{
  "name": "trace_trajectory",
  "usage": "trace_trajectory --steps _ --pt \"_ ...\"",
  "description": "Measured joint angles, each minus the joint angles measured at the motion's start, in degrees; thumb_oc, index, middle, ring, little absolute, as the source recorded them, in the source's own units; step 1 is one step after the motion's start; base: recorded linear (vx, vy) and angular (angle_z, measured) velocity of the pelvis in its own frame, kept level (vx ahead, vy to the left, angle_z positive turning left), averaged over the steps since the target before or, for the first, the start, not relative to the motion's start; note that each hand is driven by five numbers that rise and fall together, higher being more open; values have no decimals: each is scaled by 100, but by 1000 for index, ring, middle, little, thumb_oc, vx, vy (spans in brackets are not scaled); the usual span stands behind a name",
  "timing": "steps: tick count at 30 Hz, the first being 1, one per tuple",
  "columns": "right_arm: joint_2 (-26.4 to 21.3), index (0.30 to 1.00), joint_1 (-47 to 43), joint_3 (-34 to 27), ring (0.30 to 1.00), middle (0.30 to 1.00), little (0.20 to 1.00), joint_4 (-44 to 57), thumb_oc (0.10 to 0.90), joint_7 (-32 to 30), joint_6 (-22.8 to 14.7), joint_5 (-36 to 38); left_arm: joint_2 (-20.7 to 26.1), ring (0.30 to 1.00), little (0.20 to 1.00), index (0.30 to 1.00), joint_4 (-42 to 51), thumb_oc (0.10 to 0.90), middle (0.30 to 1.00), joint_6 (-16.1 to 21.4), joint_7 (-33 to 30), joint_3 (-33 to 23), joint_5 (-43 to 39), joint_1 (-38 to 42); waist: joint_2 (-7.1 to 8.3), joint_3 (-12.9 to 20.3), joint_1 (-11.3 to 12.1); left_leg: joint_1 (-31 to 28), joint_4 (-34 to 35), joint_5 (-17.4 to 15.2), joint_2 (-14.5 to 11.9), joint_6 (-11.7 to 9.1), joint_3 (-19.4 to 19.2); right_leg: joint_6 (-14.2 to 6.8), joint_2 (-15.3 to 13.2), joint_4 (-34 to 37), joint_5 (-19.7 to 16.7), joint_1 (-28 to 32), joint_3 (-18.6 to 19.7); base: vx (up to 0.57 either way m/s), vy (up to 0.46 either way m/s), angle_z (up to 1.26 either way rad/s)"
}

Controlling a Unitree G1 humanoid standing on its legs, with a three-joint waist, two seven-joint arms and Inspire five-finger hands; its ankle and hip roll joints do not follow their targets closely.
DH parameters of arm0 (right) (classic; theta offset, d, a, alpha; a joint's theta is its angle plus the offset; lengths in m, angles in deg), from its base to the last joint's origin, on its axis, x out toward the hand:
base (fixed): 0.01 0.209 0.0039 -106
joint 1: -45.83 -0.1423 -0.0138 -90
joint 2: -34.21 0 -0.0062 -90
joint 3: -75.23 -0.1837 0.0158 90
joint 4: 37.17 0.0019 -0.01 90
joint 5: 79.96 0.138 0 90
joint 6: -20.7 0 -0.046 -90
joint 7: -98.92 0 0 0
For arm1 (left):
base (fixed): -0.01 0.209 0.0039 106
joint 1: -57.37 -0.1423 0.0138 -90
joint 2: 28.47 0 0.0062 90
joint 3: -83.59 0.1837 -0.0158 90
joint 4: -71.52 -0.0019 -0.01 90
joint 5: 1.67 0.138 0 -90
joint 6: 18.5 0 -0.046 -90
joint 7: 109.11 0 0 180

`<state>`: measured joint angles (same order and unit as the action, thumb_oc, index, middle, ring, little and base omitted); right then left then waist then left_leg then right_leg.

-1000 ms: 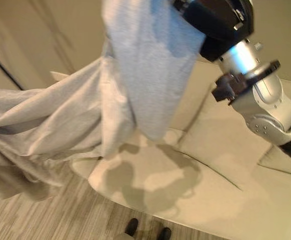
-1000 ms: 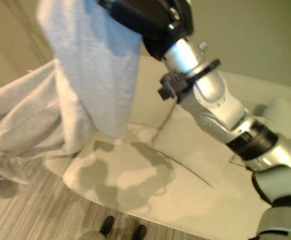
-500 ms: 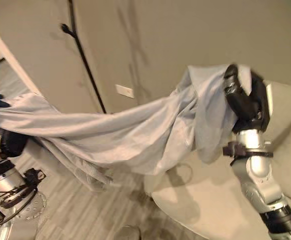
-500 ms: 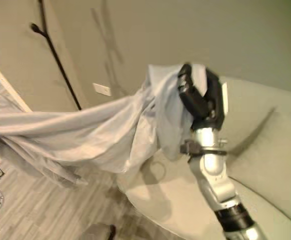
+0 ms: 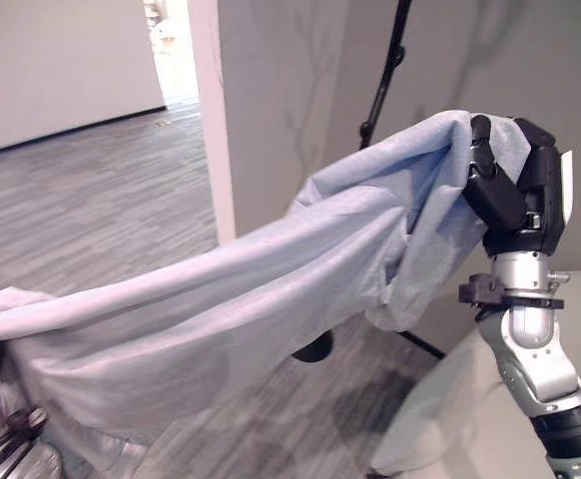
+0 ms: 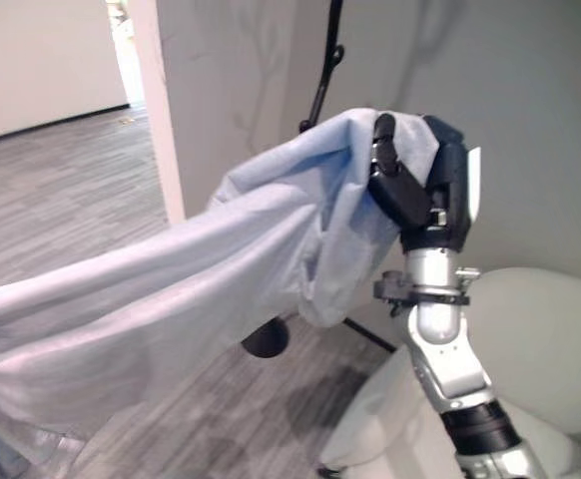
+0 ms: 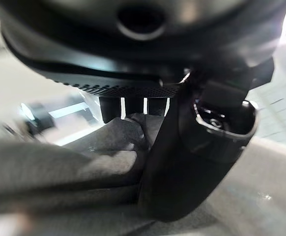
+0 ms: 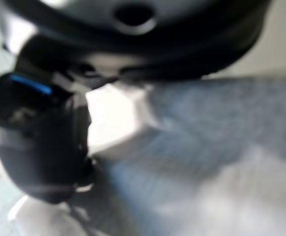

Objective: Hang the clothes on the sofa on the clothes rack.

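Left eye view: the robot's right hand (image 5: 518, 190) is raised high beside a grey wall (image 5: 281, 90), its dark fingers curled round one end of a pale grey garment (image 5: 271, 299). The cloth is draped over the top of the hand and hangs in a fold just below it. From there the garment stretches in a long sagging band down toward the lower left, where it spreads wide and its hem drops out of sight. A black clothes rack pole (image 5: 388, 70) rises behind the raised hand, and its round dark base (image 5: 313, 346) rests on the grey plank floor (image 5: 101, 190) beneath the cloth. A cream sofa (image 6: 550, 349) sits at the lower right, beside the right arm, and the garment is clear of it, held in the air. In the left wrist view, the left hand (image 7: 192, 147) has its thumb pressed against bunched grey fabric, with the fingers closed on the cloth behind it. The right wrist view shows the right hand's black thumb (image 8: 114, 118) set against the same grey fabric.
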<state>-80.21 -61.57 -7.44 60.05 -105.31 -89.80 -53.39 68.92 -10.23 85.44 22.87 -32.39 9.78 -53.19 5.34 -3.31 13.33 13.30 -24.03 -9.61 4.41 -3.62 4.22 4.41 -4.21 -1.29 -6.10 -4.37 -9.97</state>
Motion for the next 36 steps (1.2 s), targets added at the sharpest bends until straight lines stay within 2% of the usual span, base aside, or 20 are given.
trace_trajectory --steps 1,2,3,4,5,6,7,8,16,20,21,22,23,24,25,26,28,32,33,36 --pt "17 300 -58 4 300 300 300 17 400 0 3 -31 -70 300 300 300 137 400 300 214 -22 27 0 179 -331 -103 -28 -275 1582 843 -1093 -213 490 -249 108 33 -91 -48 344 -168 110 -118" --pt "-35 300 -32 54 300 300 300 21 400 -47 30 -30 -95 300 300 300 137 400 300 233 1 77 -7 327 -544 -294 -155 -599 1999 942 -1474 -288 474 -593 39 -122 58 -69 494 11 70 -95" --pt "-160 300 188 25 300 300 300 61 400 -196 47 -147 -114 300 300 300 104 400 300 218 123 209 10 410 -755 -337 -515 -672 2213 1075 -1483 -341 313 -915 -158 -250 171 -49 464 83 90 -25" --pt "-50 300 574 -197 300 300 300 81 400 -303 172 -397 -13 300 300 300 134 400 300 187 246 300 -16 663 -581 -311 -599 -704 2580 1089 -1346 -315 235 -1091 -210 -823 454 -115 -36 188 95 41" --pt "96 300 689 -339 300 300 300 35 400 -364 319 -704 213 300 300 300 149 400 300 185 272 357 -11 733 -145 -199 -702 -814 2827 1047 -1030 -250 222 -728 -203 -352 876 255 -181 136 68 26" --pt "413 300 717 -581 300 300 300 -33 400 -470 542 -1252 183 300 300 300 112 400 300 130 321 428 -17 711 16 -180 -606 -877 1895 1020 -531 108 191 -935 -547 206 762 664 -160 112 38 3" --pt "671 300 809 -664 300 300 300 -2 400 -718 689 -1790 317 300 300 300 117 400 300 91 385 382 -12 624 -60 -35 -613 -1400 2329 965 -403 194 203 -1150 -591 409 500 942 -48 138 -38 8" --pt "836 300 881 -681 300 300 300 38 400 -949 810 -2114 395 300 300 300 176 400 300 95 385 369 -9 617 -39 84 -789 -1572 2635 1090 -274 288 305 -1179 -658 376 544 903 -68 116 -44 17" --pt "766 300 708 -834 300 300 300 -21 400 -1618 1380 -3932 802 300 300 300 112 400 300 -188 495 746 297 1224 42 143 -807 -1713 2730 1111 -270 309 156 -1058 -251 410 465 758 -71 61 -92 -4" --pt "653 300 202 -819 300 300 300 -393 400 -1986 1510 -4155 967 300 300 300 -188 400 300 -186 470 965 522 1900 72 61 -799 -1322 1730 857 -258 21 79 -898 -198 491 377 834 17 -14 -20 -25" --pt "357 300 -200 -693 300 300 300 -808 400 -2104 1619 -4401 981 300 300 300 -503 400 300 -188 409 1066 563 2323 88 -215 -698 -805 473 601 -176 -57 22 -672 -178 276 503 846 85 103 74 -44" --pt "204 300 -380 -650 300 300 300 -928 400 -2121 1696 -4506 970 300 300 300 -608 400 300 -191 323 1162 559 2423 52 -290 -661 -495 -19 408 -25 73 247 -629 -199 368 465 874 180 133 81 -65" --pt "137 300 -467 -652 300 300 300 -928 400 -2149 1760 -4565 972 300 300 300 -611 400 300 -194 278 1231 564 2412 38 -301 -590 -475 192 304 189 201 495 -561 -205 367 482 799 323 69 35 -79" --pt "52 300 -619 -649 300 300 300 -930 400 -2226 1820 -4681 972 300 300 300 -595 400 300 -195 236 1295 611 2401 -22 -288 -522 -481 727 302 529 378 890 -558 -188 335 484 671 537 109 77 -85" --pt "-75 300 -797 -648 300 300 300 -920 400 -2249 1867 -4769 974 300 300 300 -555 400 300 -193 237 1306 695 2399 -237 -307 -557 -469 1154 489 602 305 995 -604 -33 290 492 631 551 163 78 -74" --pt "-239 300 -894 -650 300 300 300 -909 400 -2282 1893 -4845 988 300 300 300 -502 400 300 -190 239 1324 731 2407 -528 -290 -651 -512 1322 852 455 450 1099 -621 249 211 563 575 592 226 103 -57" --pt "-225 300 -913 -456 300 300 300 -971 400 -2396 2029 -5002 989 300 300 300 -498 400 300 -207 246 1309 791 2368 -427 -269 -640 -687 1482 871 391 668 968 -678 318 -8 670 558 752 130 45 -57" --pt "-217 300 -1047 -241 300 300 300 -1299 400 -2420 2122 -5106 995 300 300 300 -504 400 300 -273 286 1502 889 2365 -152 -240 -699 -1109 1770 939 339 685 679 -719 262 -357 898 555 864 110 37 -49" --pt "-218 300 -1467 131 300 300 300 -1606 400 -2385 2176 -5119 1061 300 300 300 -524 400 300 -302 275 1450 880 2374 -69 -256 -456 -1253 1792 874 241 786 290 -795 202 -1060 1098 217 604 105 60 -123" --pt "-222 300 -2039 447 300 300 300 -2055 400 -2319 2256 -5132 1252 300 300 300 -721 400 300 -300 277 1585 882 2644 -37 -310 -449 -1476 1833 864 175 805 137 -1241 -62 -2260 1236 -233 -215 39 25 -52"
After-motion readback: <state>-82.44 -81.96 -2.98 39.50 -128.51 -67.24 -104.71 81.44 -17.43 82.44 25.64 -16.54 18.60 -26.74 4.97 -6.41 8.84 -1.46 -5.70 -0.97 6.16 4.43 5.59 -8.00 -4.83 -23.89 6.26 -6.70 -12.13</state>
